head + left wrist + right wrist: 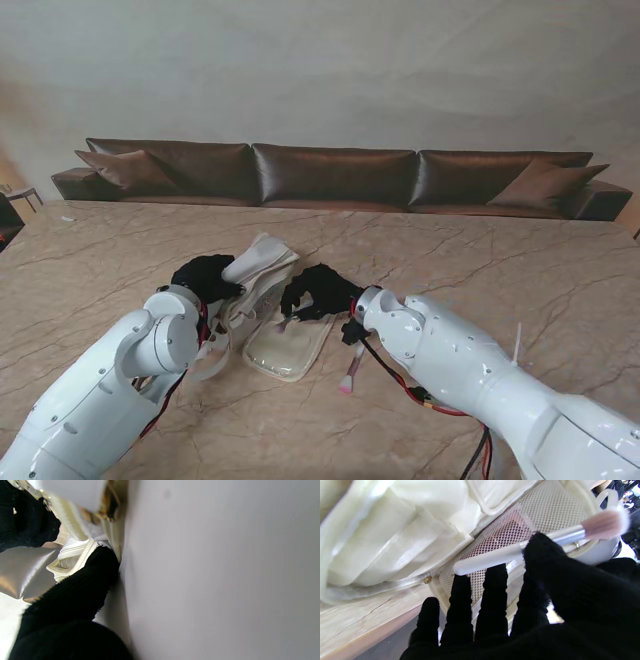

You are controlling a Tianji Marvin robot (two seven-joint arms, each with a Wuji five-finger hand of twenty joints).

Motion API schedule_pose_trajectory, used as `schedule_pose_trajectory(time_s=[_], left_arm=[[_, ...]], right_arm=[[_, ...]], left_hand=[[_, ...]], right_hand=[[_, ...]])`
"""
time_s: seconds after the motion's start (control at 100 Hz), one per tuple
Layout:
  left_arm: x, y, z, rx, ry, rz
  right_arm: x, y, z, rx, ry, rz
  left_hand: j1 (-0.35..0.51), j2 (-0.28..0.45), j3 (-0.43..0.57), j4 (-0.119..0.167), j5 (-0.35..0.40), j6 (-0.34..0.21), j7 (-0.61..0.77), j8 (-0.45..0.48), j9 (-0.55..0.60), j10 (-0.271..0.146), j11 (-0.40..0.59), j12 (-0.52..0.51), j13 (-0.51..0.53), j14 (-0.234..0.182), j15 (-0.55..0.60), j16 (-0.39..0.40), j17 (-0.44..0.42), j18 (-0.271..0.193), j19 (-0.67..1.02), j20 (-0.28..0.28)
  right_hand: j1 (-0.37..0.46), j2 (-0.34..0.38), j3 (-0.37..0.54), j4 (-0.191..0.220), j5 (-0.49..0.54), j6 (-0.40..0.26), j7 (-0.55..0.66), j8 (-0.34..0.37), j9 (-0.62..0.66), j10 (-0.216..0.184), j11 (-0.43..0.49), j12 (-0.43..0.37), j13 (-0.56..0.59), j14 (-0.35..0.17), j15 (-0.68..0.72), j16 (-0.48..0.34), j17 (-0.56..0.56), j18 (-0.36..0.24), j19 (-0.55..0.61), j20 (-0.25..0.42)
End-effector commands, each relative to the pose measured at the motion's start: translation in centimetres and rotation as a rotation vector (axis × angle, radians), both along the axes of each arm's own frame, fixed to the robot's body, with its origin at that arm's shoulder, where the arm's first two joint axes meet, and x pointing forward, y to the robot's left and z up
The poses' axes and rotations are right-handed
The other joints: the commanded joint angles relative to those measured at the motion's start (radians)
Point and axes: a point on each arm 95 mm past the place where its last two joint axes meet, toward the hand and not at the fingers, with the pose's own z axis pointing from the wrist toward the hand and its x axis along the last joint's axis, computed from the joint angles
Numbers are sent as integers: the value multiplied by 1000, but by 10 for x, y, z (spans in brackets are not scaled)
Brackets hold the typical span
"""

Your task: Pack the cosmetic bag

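Pinching a slim white-handled brush (520,548), right robot hand (535,610) overlies mesh pocket (545,512).

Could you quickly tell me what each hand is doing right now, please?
Left hand: shut on the cosmetics bag, holding its flap up.
Right hand: part open, holding a makeup brush over the bag's mesh pocket.

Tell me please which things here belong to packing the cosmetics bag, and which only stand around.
Belonging to the job:
- cream cosmetics bag, held open by the left hand
- makeup brush in the right hand, over the bag's mesh pocket
- second brush lying on the table

Just around:
- brown sofa
- cushions
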Motion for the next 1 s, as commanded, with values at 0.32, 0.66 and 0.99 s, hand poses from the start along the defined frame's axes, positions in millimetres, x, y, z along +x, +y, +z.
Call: schedule_pose_trajectory(time_s=[0.32, 0.66, 0.99], left_arm=[[1, -5, 3, -9, 2, -11], [-1, -4, 3, -5, 10, -6], [-1, -2, 2, 0, 24, -2]], right_arm=[[1, 14, -7, -3, -36, 23], [-5, 23, -11, 4, -11, 45], [-11, 24, -19, 5, 50, 42]], left_hand=[[125, 118, 62, 4, 27, -171, 97, 14, 36, -115, 77, 22, 38, -23, 30, 11, -6, -5, 86, 24], [129, 121, 57, 4, 25, -168, 99, 12, 34, -114, 77, 23, 34, -21, 28, 12, -14, -4, 83, 26], [134, 122, 51, 5, 24, -166, 99, 9, 32, -111, 76, 22, 30, -18, 26, 12, -19, -1, 80, 29]], right_hand=[[-24, 8, 25, 26, 55, -117, 64, 64, 186, -64, -49, -16, 91, -4, 17, 49, -18, 0, 27, 96], [-17, 29, 29, 23, 37, -31, 79, 68, 184, -23, -43, -17, 100, 21, 6, 45, -19, -5, 56, 130], [-12, 47, 18, 22, 27, -6, 80, 80, 176, -10, -38, -10, 87, 27, 6, 50, -46, -7, 23, 147]])
